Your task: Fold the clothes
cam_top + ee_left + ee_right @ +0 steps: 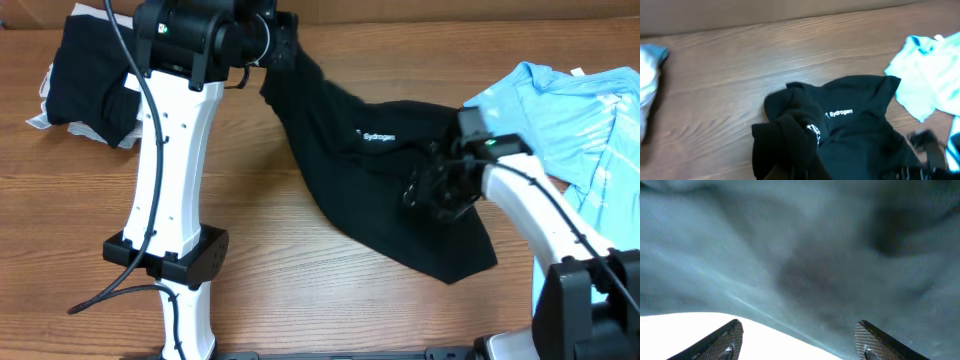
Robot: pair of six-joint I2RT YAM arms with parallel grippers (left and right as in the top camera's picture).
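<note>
1. Where my left gripper point(272, 42) hangs over the far side of the bench point(300, 300), it is closed on a bunched edge of the black T-shirt point(370, 190). The cloth wraps over the fingers and hides them in the overhead view and in my left wrist view.
2. From that pinch the black T-shirt runs down and to my right in a long slanted drape, its lower part lying on the bench.
3. My left wrist camera looks down on the same shirt point(855, 140), gathered in folds close to the lens, with the white chest lettering point(840, 113) facing up.
4. My right gripper point(799, 326) stands open: its two fingers point(725, 340) are well apart, with dark, blurred cloth filling the view beyond them.
5. Seen from overhead, the right gripper point(437, 190) is over the right part of the black shirt, just below and to the right of the lettering point(377, 136).
6. A light blue T-shirt point(580, 110) lies crumpled beside the black one, at the far right of the bench.
7. A separate dark cloth pile point(90, 80) sits at the far left corner, well apart from the rest.
</note>
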